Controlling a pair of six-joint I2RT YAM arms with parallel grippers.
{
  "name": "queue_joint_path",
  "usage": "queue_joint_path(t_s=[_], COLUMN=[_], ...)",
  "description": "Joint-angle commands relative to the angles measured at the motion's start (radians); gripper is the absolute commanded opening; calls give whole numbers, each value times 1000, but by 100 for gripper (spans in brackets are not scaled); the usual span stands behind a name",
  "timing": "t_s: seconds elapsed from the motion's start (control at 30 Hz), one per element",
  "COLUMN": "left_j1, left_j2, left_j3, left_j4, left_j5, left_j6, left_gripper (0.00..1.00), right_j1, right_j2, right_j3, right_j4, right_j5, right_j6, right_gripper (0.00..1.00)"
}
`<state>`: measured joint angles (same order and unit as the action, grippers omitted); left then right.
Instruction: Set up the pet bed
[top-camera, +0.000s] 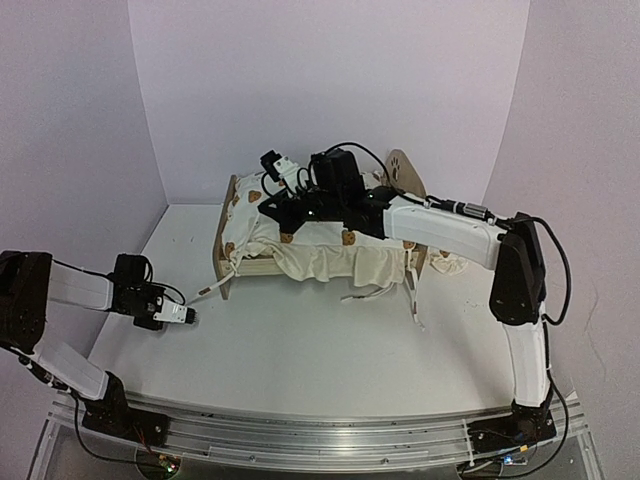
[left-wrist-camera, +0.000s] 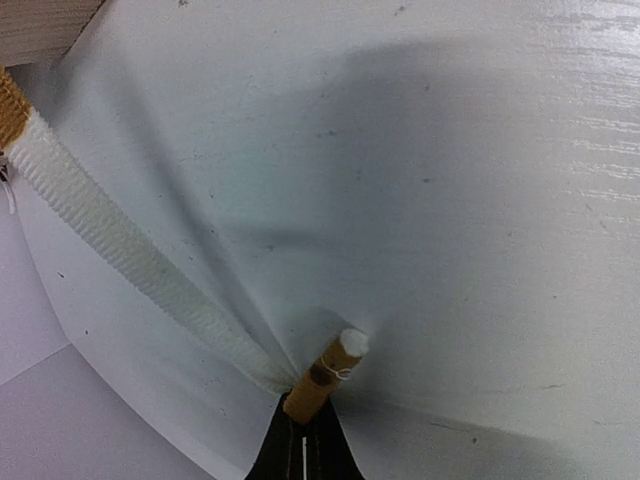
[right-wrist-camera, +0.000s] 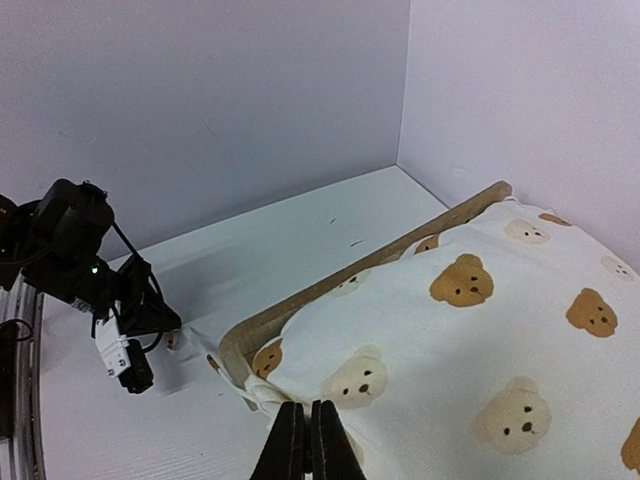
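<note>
The pet bed (top-camera: 226, 250) stands at the back middle, its cream bear-print duvet (top-camera: 340, 262) hanging over the near side. My right gripper (top-camera: 275, 210) reaches over the bed's left end. It is shut on a white tie string that runs up to its tips (right-wrist-camera: 308, 425) from the bed's near left corner beside the wooden end board (right-wrist-camera: 300, 300). My left gripper (top-camera: 187, 314) is low on the table, left of the bed. It is shut (left-wrist-camera: 305, 425) on the tan-tipped end of a white tie string (left-wrist-camera: 100, 230) that runs back to the bed's corner (left-wrist-camera: 40, 25).
More tie strings (top-camera: 410, 290) trail from the duvet onto the table in front of the bed. The far end board with a paw print (top-camera: 405, 170) stands near the back wall. White walls close in the back and both sides.
</note>
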<state>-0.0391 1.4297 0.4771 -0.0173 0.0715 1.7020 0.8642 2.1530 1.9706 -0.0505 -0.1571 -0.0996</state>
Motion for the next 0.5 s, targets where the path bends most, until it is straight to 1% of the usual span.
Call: queue_joint_path(t_s=[0.0,0.07,0.13,0.17,0.23,0.33,0.37,0.4,0.47], left_j1=[34,52,57,57,58,58,58,58,58], left_j2=[60,62,62,61,63,74,78,81,88], left_j3=[-24,-24,-6,20,83,176,196,209,225], left_j4=[-200,-196,-210,-235,-296,-343,-350,-358,-369], left_j5=[-155,-152,-130,-110,-48,11,22,30,39], left_j6=[4,14,4,-24,-97,-208,-229,-237,-238], left_gripper=[0,0,0,4,21,41,45,48,50], right_j1=[-25,-25,-24,-23,-16,45,73,112,172], right_j2=[-183,-203,-219,-226,-228,-191,-171,-144,-79], right_j3=[-17,-31,-55,-70,-116,-182,-201,-207,-199], right_j4=[176,176,174,168,170,198,206,207,205], right_j5=[-21,-27,-66,-114,-235,-357,-375,-392,-405], right_j6=[50,53,58,63,100,151,145,134,133], right_gripper=[0,0,0,0,0,0,0,0,0])
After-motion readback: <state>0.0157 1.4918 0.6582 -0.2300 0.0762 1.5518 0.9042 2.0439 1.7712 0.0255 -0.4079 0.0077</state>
